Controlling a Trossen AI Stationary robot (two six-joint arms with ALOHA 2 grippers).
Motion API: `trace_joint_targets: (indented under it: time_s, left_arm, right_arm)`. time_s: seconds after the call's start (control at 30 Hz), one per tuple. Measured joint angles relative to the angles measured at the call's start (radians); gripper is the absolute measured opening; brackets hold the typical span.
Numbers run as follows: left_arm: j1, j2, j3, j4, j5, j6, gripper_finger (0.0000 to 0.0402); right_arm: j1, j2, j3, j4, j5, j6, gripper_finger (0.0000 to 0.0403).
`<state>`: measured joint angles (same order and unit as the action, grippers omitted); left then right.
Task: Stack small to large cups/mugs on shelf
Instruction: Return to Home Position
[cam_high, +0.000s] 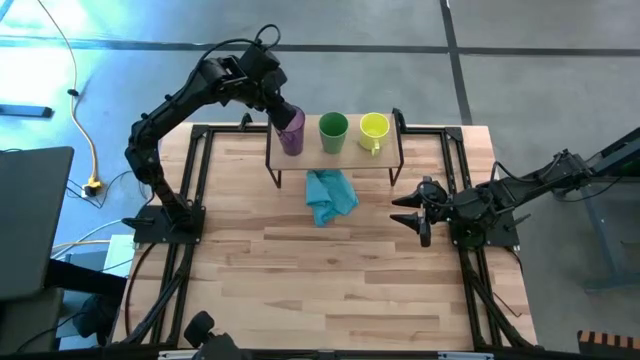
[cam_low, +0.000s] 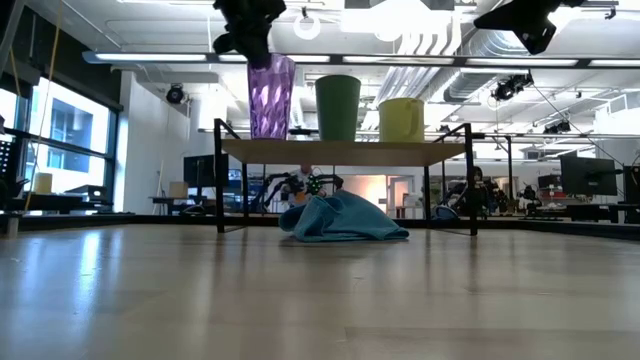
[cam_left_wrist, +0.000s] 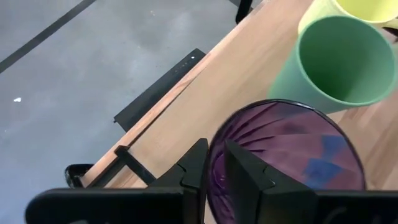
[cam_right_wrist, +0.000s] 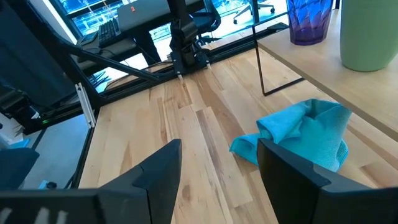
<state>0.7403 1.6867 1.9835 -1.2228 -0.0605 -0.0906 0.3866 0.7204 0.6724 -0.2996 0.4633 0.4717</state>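
— Tall translucent purple tumbler (cam_low: 271, 95): where does it stand?

— Upright on the low light wood shelf with thin black legs (cam_low: 340, 152), at the end nearest the left arm. It is first in a row with the plain green cup (cam_low: 338, 108) beside it and the yellow-green handled mug (cam_low: 402, 120) after that. The three stand side by side, none inside another.

— And the left gripper (cam_high: 284, 110)?

— It sits right at the tumbler's top, astride one side of the rim. I cannot tell whether it is clamping the wall or has let go. The right gripper (cam_high: 398, 210) waits well above the wooden table (cam_high: 330, 280) near its own base, spread wide and holding nothing.

— How would you expect the tumbler to handle?

— Light, I'd guess, with a thin, stiff, faceted wall that looks smooth enough to slip. It is the tallest of the three, so it probably tips most easily. A sideways nudge on leaving could knock it into the green cup.

— Where is the best hold?

— Pinch the rim wall on the side away from the green cup. Lift straight up when going clear.

— Anything underneath?

— A crumpled light blue cloth (cam_low: 345, 222) lies on the table just in front of the shelf, touching none of the cups.
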Motion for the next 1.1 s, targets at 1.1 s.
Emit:
trace_joint_targets:
  time_s: [1.1]
  left_arm:
    - [-0.001, -0.3, 0.277, -0.023, 0.239, 0.27, 0.0042]
  right_arm:
    - [0.0, -0.393, 0.0, 0.257, 0.351, -0.348, 0.0199]
